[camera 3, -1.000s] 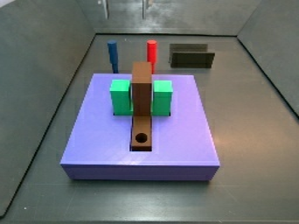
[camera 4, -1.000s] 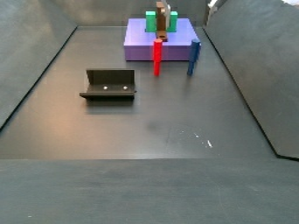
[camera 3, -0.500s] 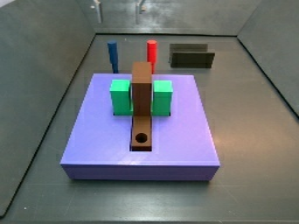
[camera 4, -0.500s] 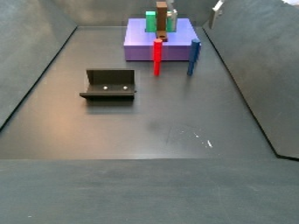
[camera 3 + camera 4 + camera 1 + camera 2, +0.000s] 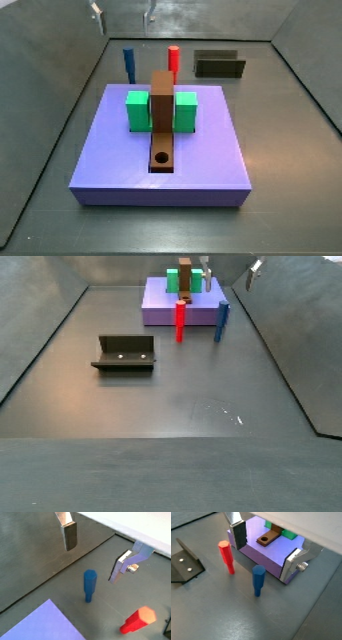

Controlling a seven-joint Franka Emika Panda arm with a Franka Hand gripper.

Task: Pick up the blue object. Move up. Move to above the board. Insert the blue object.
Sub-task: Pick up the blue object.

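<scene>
Blue object [image 5: 89, 585] upright on floor, below and between spread fingers [image 5: 69, 536] of open, empty tool [image 5: 93, 554].

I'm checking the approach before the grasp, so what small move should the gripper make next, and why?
Probably straight down. In both wrist views the gripper is open and sits above the blue object, whose top lies roughly between the fingers with nothing held. Lowering would bring the pads beside the peg, clear of the red peg.

Dark grey floor [image 5: 174, 406]; carrying lavender board [image 5: 94, 165] centre-frame, blue object [image 5: 128, 62] and red peg [image 5: 173, 58] behind, fixture [image 5: 123, 353] right; pincer [image 5: 97, 554] above.
</scene>
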